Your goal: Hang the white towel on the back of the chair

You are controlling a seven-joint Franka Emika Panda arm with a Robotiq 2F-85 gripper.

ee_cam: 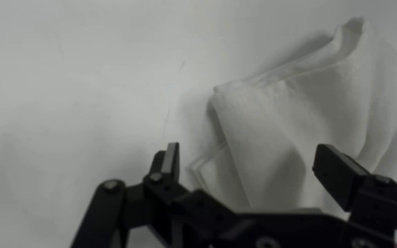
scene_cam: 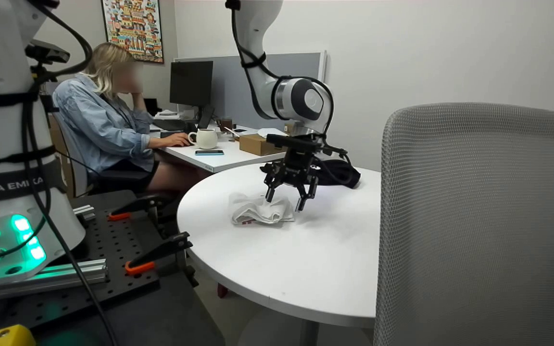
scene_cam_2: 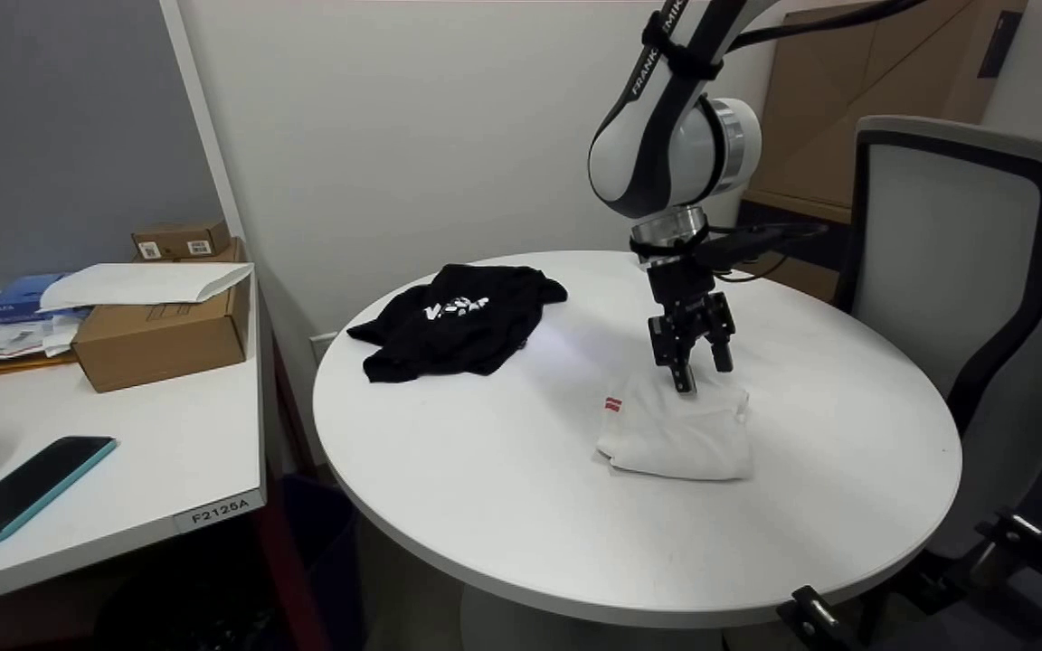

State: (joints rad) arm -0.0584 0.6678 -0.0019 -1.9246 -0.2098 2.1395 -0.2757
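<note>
Assessing the towel [scene_cam_2: 679, 443] for lifting: soft load, pincer [scene_cam: 284, 203] wide

Location: the towel lies folded in loose layers on the counter [scene_cam: 277, 259], well apart from the back of the chair [scene_cam_2: 937, 262]. It is not yet hung.

Pincer: fingers [ee_cam: 336, 175] spread wide, nothing held. In the wrist view one stands over the counter just beside a folded edge [ee_cam: 236, 137], the other over the towel, so that edge shows between them. The first is clear of the counter; whether the other touches the towel cannot be told.

Handling, as judged: light, limp, hardly slippery, not fragile. It will likely sag and unfold once lifted. A shallow pinch risks taking the top layer alone.

Recommended hold: the edge between the fingers, low enough to gather every layer, without pressing hard on the counter. A grip near the middle of that edge should help it drape evenly over the chair.
</note>
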